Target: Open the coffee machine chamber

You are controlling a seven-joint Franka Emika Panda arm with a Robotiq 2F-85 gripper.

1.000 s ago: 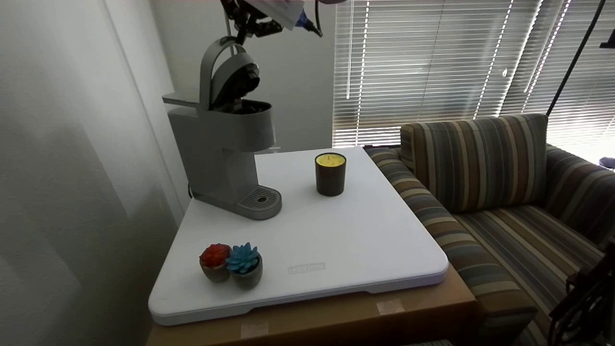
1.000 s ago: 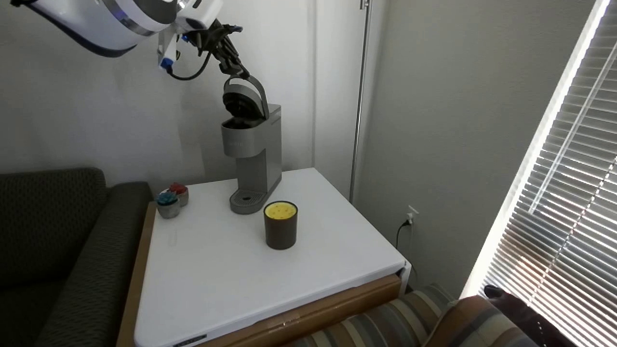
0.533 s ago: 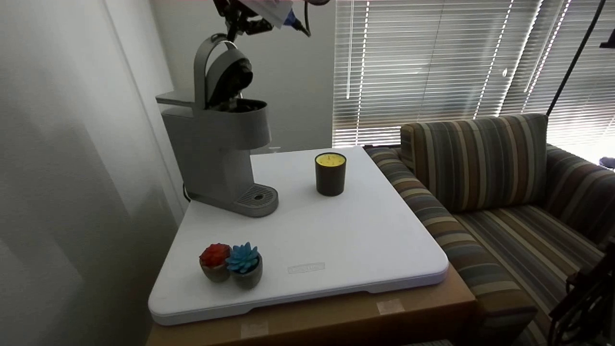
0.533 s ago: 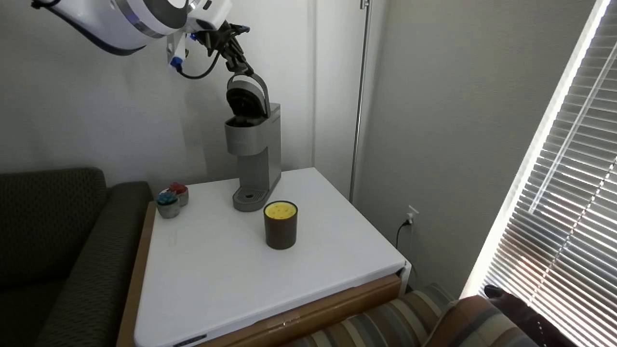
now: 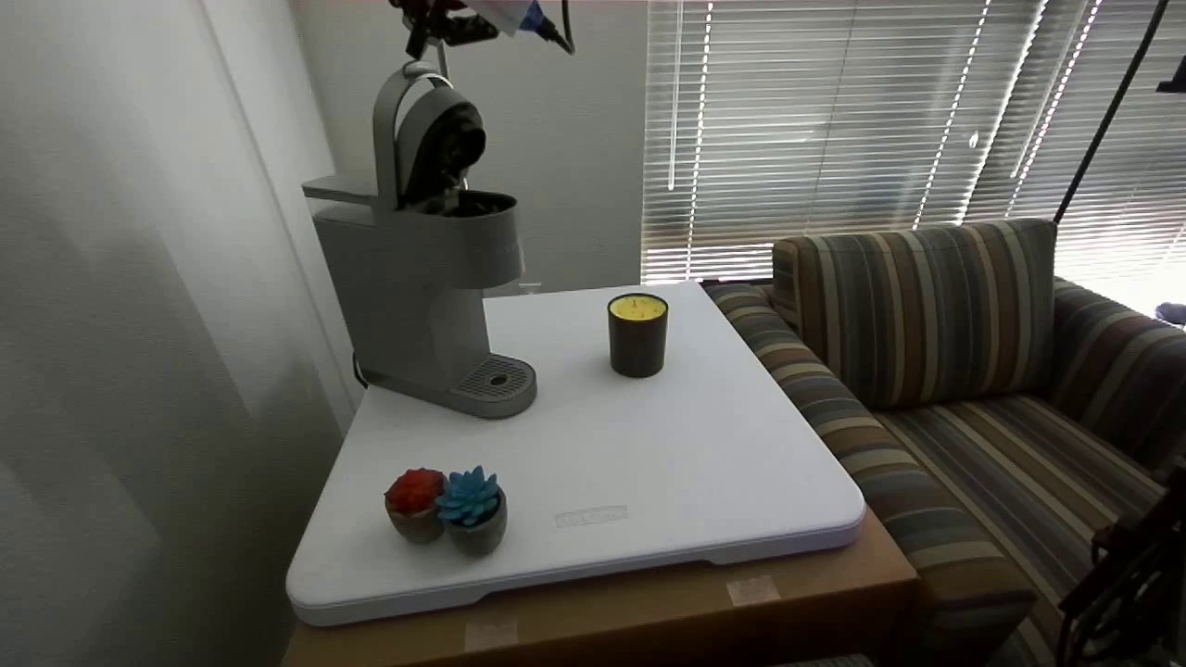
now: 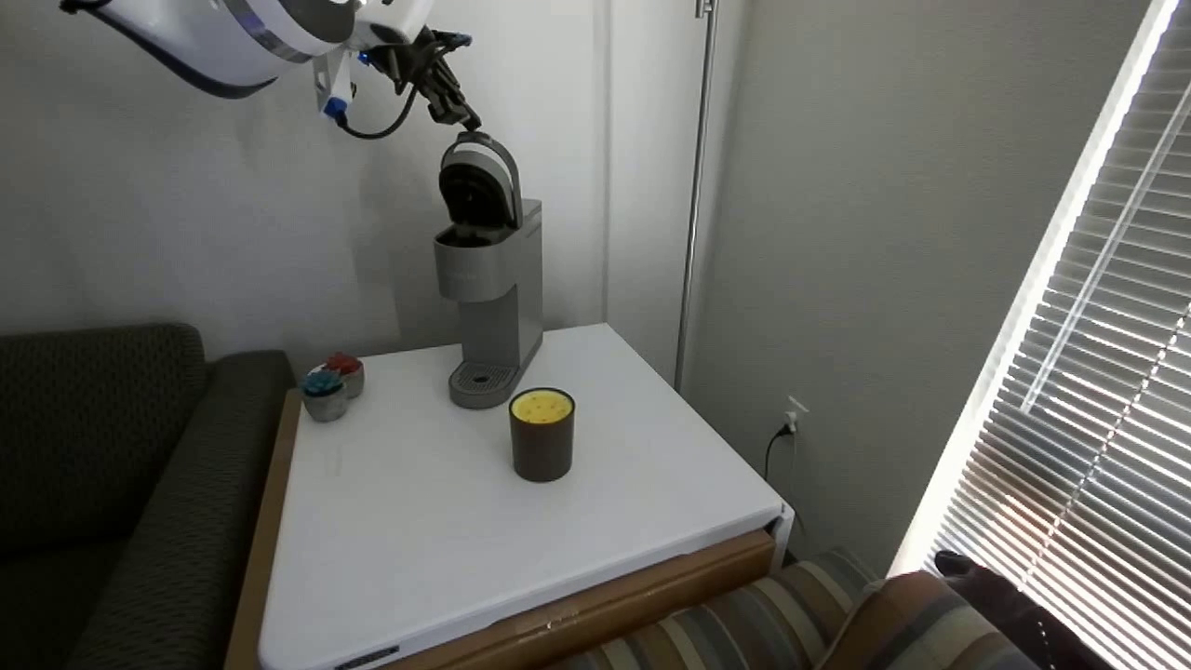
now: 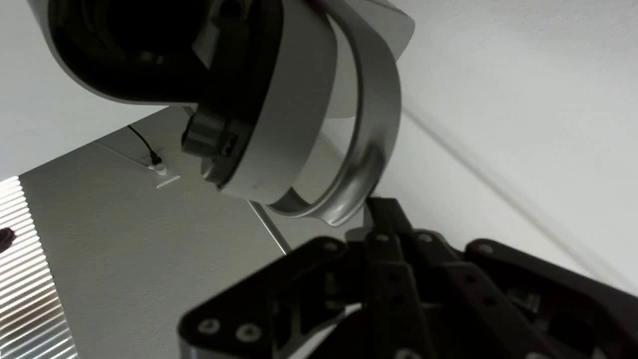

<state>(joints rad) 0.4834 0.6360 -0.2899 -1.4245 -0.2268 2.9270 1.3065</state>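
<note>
Chamber (image 6: 476, 191) looks open tbh. Gripper (image 7: 386, 209) pressed together, handle's (image 5: 385, 130) 12 o'clock in both exterior views; lift straight off, gently.

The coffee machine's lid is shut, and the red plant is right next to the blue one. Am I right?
Not quite: the lid isn't shut; it's tipped up open, as both exterior views show. The red plant is right next to the blue plant.

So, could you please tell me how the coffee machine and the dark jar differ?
The coffee machine is mostly grey; the dark jar is brownish with yellow on top. The coffee machine is far taller than the dark jar. The coffee machine has a raised chamber lid; the dark jar is a plain cylinder. Both stand on the white tabletop.
</note>
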